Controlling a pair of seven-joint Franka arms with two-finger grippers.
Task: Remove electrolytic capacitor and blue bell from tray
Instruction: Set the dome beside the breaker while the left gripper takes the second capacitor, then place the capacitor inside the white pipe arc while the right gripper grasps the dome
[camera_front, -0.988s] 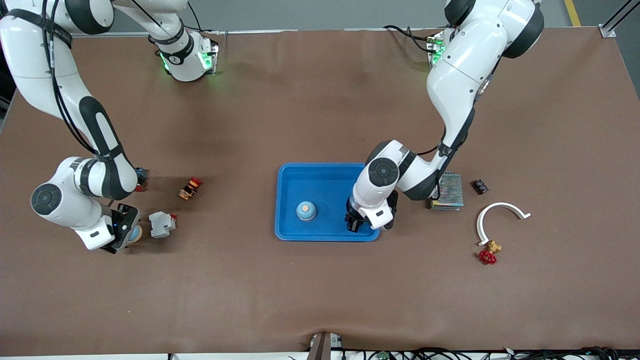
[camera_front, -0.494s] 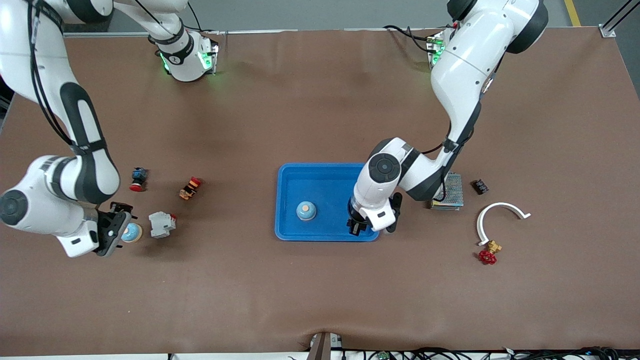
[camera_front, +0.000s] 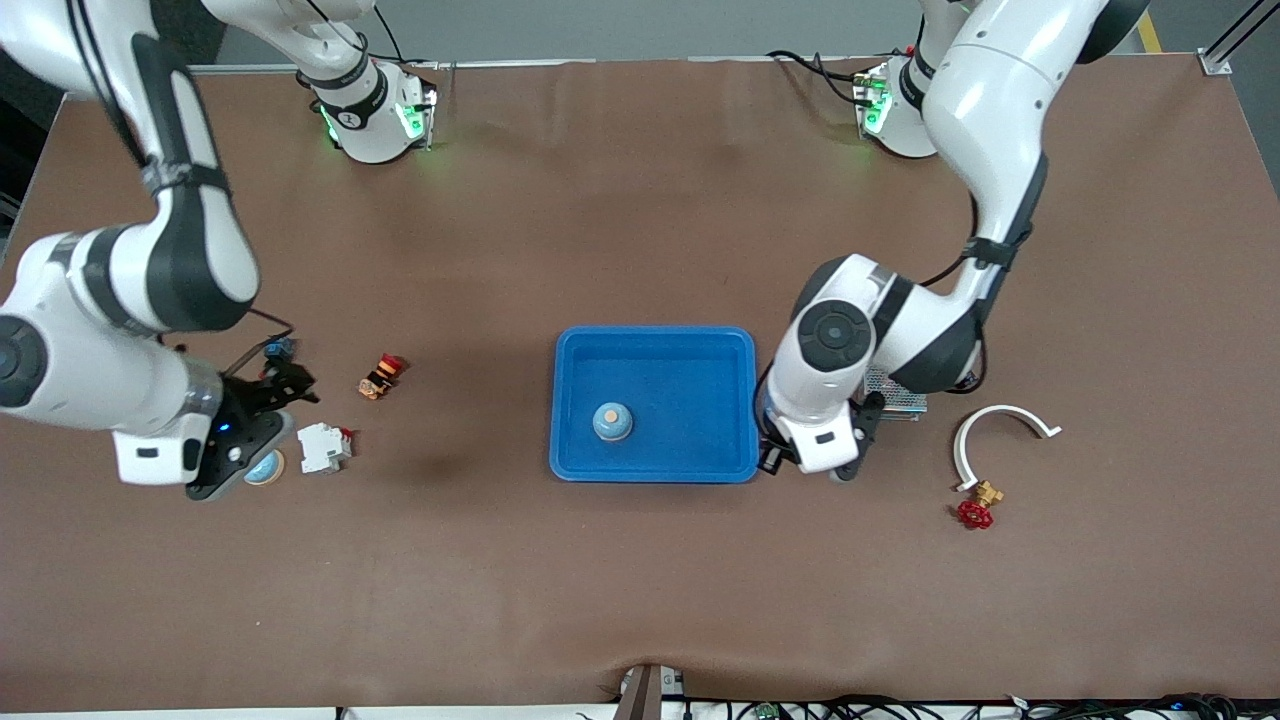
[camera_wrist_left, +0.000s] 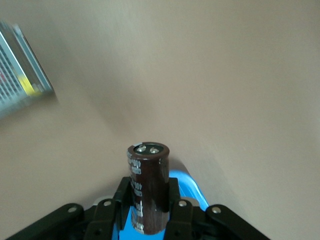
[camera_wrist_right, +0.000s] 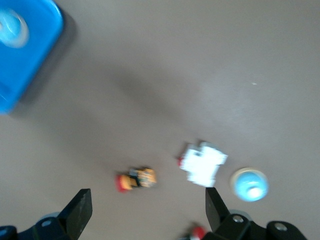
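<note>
Surveying the front view from the right arm's end of the table. The right gripper (camera_front: 238, 462) hangs over the brown mat, fingers (camera_wrist_right: 80, 210) spread wide and holding nothing. A light blue dome-shaped bell (camera_front: 265, 467) sits on the mat just beside it, at the gripper's six o'clock, partly hidden by it. A white plastic breaker block (camera_front: 323, 447) lies close to that bell at its two o'clock. A small red-and-yellow push-button switch (camera_front: 381, 376) lies at the block's one o'clock, apart from it.

At mid-table sits a blue rectangular plastic tray (camera_front: 650, 334). Inside it, near the seven o'clock corner, stands a second light blue bell with an orange top (camera_front: 612, 421).

The left gripper (camera_front: 775, 460) is over the tray's four o'clock corner, clamped on a dark brown cylindrical capacitor (camera_wrist_left: 148, 192). The capacitor stands upright between the jaws, terminals up.

A grey perforated metal box (camera_front: 905, 395) lies at this gripper's one o'clock, partly under the left arm. A white curved plastic bracket (camera_front: 1000, 412) lies at the box's four o'clock. A brass valve with a red handwheel (camera_front: 977, 508) lies at the bracket's six o'clock end.
</note>
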